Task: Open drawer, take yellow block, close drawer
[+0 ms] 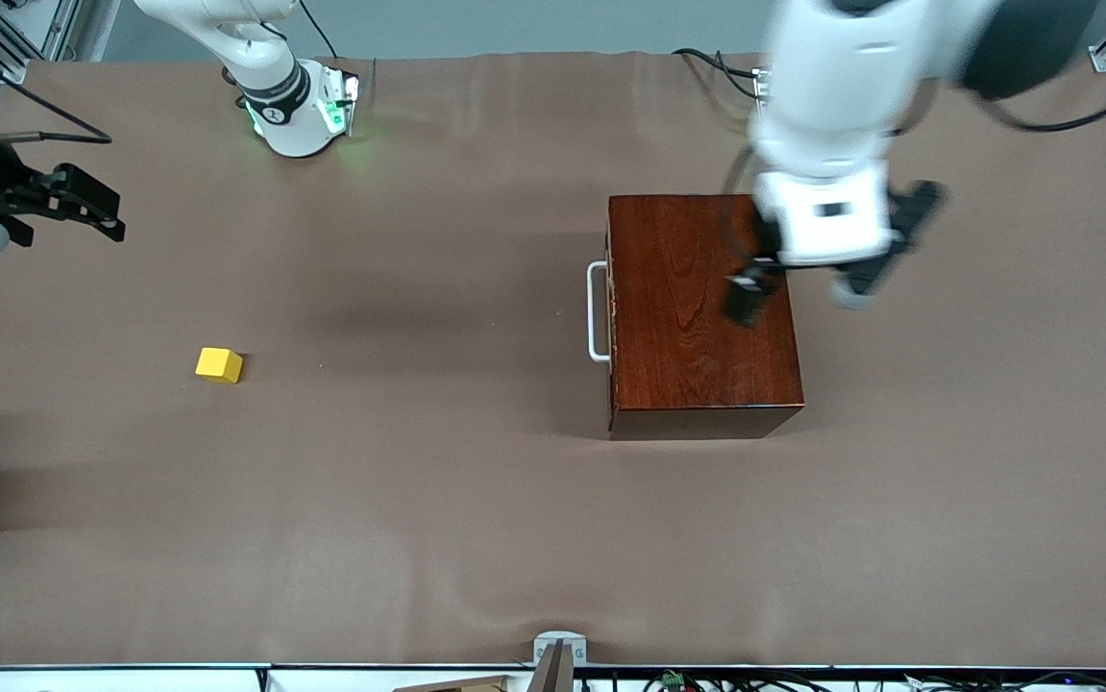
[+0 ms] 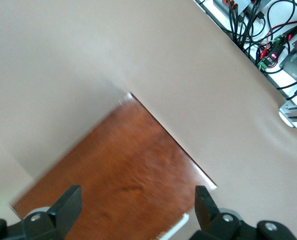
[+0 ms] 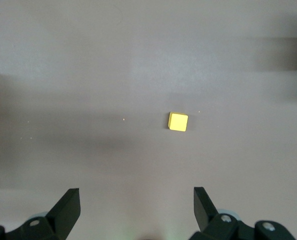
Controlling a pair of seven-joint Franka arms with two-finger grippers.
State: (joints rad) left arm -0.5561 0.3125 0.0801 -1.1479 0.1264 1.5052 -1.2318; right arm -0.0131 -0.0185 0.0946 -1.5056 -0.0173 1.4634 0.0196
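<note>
Drawer (image 1: 612, 312) looks fully shut: its front sits flush with the dark wooden box (image 1: 701, 308), white handle (image 1: 597, 312) sticking out on the side facing the right arm's end of the table. Yellow block (image 1: 219, 365) is already out on the brown table cover (image 1: 476, 519), well apart from the box, toward the right arm's end and slightly nearer the front camera than the handle. Nothing touches it. So judging by the layout, the take-out and the closing both look done, and the step in hand reads as the tail end or retreat rather than an opening. Left gripper (image 1: 802, 284) hangs over the top of the box, over the part away from the handle, fingers spread wide and empty; its wrist view shows the polished box top and a bit of the handle between the two fingers (image 2: 68, 205). Right gripper (image 1: 82, 207) is up in the air at the edge of the table at the right arm's end, jaws spread, holding nothing; its wrist view looks straight down at the block lying alone on the cover. Right arm seems to be waiting. Next move, if any: left arm lifts clear of the box without knocking it. Drawer front could not be checked for a small gap from these views.
</note>
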